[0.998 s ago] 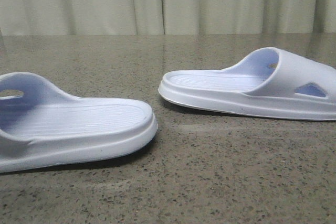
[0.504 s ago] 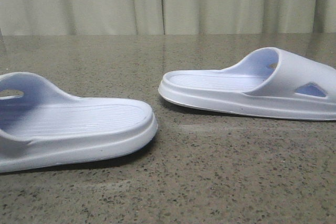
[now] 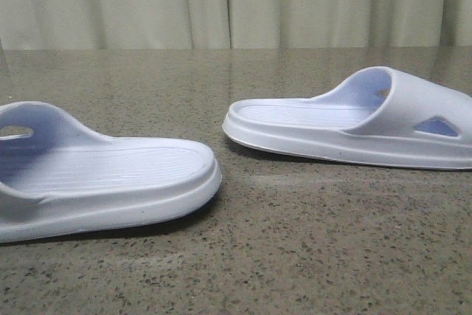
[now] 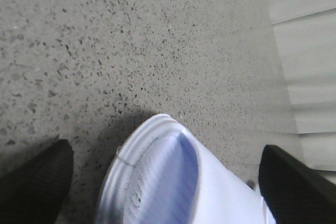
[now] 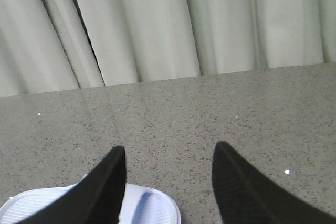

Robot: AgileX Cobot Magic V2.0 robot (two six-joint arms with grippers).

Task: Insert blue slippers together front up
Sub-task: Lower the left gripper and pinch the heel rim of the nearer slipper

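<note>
Two pale blue-white foam slippers lie flat and apart on the speckled table. In the front view the left slipper (image 3: 103, 182) is near, its strap at the frame's left edge. The right slipper (image 3: 354, 119) is farther back, strap with a triangular cutout at the right. No gripper shows in the front view. In the left wrist view my left gripper (image 4: 168, 156) is open, its black fingers (image 4: 37, 182) wide on either side of a slipper's rounded end (image 4: 163, 177). In the right wrist view my right gripper (image 5: 168, 153) is open above a slipper's end (image 5: 147, 208).
A pale pleated curtain (image 3: 236, 5) hangs behind the table's far edge. Bare speckled stone tabletop (image 3: 310, 241) lies between and in front of the slippers.
</note>
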